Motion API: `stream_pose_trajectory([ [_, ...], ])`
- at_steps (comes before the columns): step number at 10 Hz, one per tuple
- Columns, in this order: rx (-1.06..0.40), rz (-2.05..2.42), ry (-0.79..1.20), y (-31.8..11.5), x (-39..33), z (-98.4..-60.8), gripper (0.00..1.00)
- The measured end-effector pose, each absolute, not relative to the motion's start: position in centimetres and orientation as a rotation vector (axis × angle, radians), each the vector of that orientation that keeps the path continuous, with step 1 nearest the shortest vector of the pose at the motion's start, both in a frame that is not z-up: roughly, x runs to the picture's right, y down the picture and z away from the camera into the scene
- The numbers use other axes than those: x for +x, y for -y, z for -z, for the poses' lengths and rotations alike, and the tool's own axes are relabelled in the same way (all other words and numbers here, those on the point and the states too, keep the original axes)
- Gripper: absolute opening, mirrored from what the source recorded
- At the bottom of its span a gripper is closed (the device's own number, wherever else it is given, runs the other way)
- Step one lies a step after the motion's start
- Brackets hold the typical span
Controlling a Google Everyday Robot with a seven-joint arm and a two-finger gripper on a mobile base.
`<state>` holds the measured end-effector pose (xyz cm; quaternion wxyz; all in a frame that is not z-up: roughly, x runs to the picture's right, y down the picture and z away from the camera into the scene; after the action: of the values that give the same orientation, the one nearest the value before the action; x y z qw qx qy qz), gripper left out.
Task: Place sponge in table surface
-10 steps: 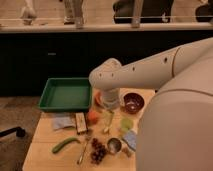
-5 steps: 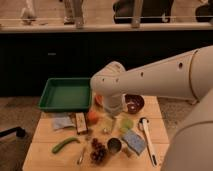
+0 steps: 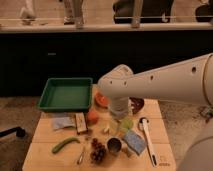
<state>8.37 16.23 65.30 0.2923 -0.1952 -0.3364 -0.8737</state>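
A blue-grey sponge [image 3: 134,141] lies flat on the wooden table [image 3: 45,150] at the front right, next to a metal cup [image 3: 114,145]. My gripper [image 3: 120,116] hangs from the big white arm [image 3: 150,85] and points down over the middle of the table, just behind a yellow-green item [image 3: 125,123]. It is a short way behind and left of the sponge. The gripper's tip shows below the wrist.
A green tray [image 3: 65,93] stands at the back left. A dark bowl [image 3: 137,104], an orange fruit [image 3: 92,116], a snack box [image 3: 80,122], a pale packet [image 3: 61,121], a green pepper [image 3: 65,144], grapes [image 3: 97,150] and a white utensil [image 3: 149,141] crowd the table.
The arm's forearm has shifted over the right side of the table, uncovering the sponge and the white utensil. The wrist has shifted slightly right and forward.
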Motion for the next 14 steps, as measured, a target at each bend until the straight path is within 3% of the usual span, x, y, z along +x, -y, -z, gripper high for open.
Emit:
stream_pose_trajectory([
  [14,-0.533,2.203,0.950,-22.5,13.1,-67.0,0.80],
])
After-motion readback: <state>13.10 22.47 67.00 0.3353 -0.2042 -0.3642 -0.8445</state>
